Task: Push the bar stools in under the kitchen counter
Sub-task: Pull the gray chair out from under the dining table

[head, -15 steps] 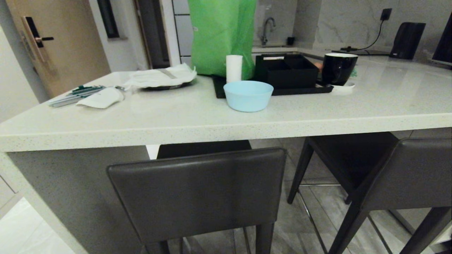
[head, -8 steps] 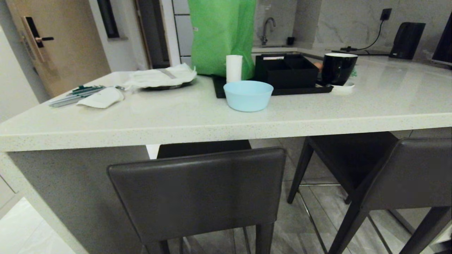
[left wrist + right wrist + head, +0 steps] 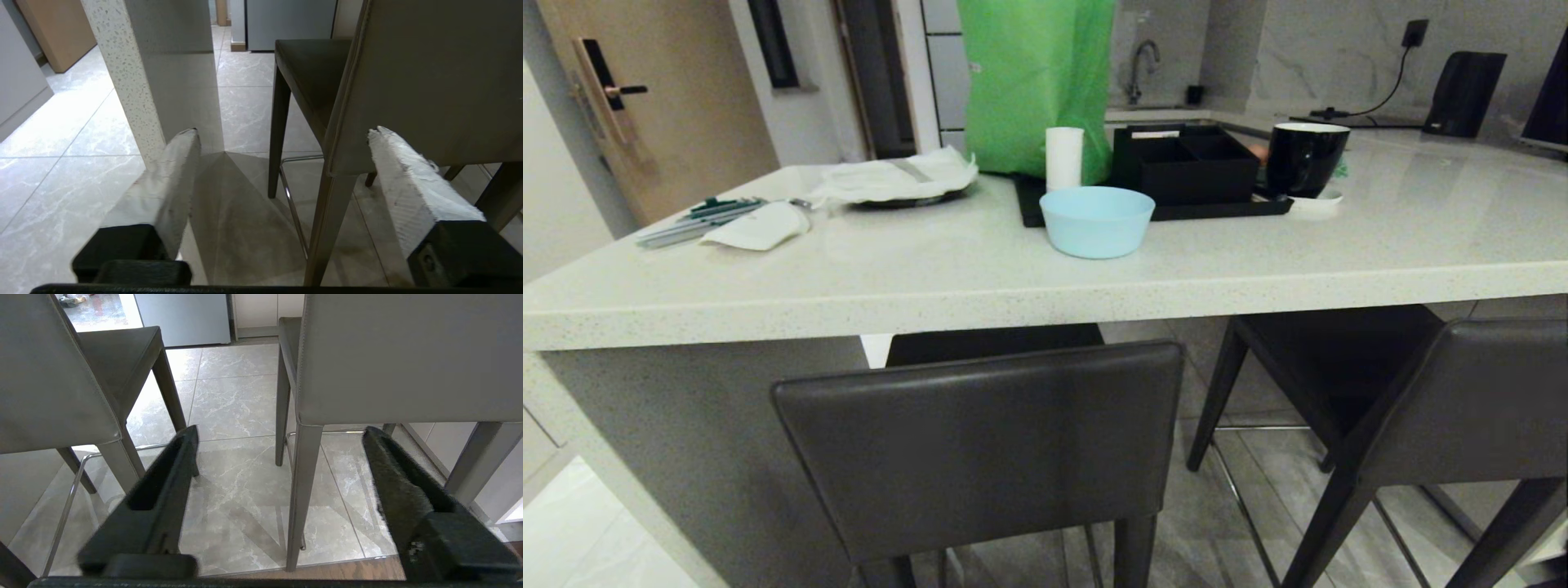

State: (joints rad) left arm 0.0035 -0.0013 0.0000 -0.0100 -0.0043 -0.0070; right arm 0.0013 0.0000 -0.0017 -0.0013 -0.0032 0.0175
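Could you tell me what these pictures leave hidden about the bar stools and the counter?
- Left stool: its seat front is hidden under the kitchen counter in the head view, and its feet are cut off by the bottom edge.
- Right stool: cut off by the right edge.
- Left gripper and right gripper: absent from the head view.

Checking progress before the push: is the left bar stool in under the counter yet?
Partly: the left bar stool has its seat under the kitchen counter, backrest still out.

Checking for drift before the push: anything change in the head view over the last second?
Nothing visibly changed. Both bar stools stand where they were at the kitchen counter, and the blue bowl and green bag have not shifted.
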